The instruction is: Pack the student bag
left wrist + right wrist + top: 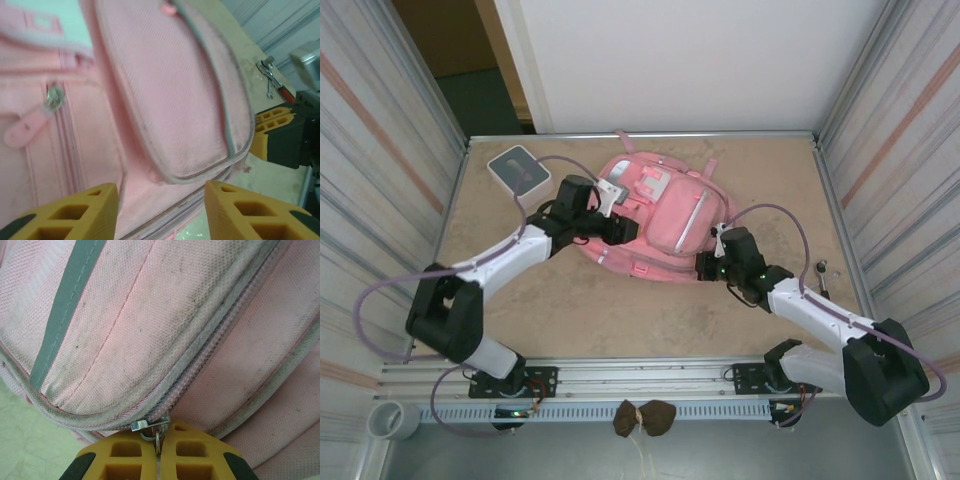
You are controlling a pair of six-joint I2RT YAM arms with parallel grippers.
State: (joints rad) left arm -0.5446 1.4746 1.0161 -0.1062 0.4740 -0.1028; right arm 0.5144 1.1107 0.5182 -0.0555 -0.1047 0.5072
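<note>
On tan tabletop [620, 320], pink student bag [670, 225], ribbed walls [380, 150]

Overhead camera sees the whole table [620, 320]; both wrist cameras look closely at the student bag [670, 225].

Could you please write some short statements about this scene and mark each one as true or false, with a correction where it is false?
1. The right gripper is shut on a zip pull of the bag. True.
2. The left gripper is shut. False: its fingers stand apart, over the bag.
3. The box lies inside the bag. False: it sits on the table, at the far left corner, apart from the bag.
4. The bag lies flat with its front pockets facing up. True.
5. A small tool lies on the table to the right of the bag. True.
</note>
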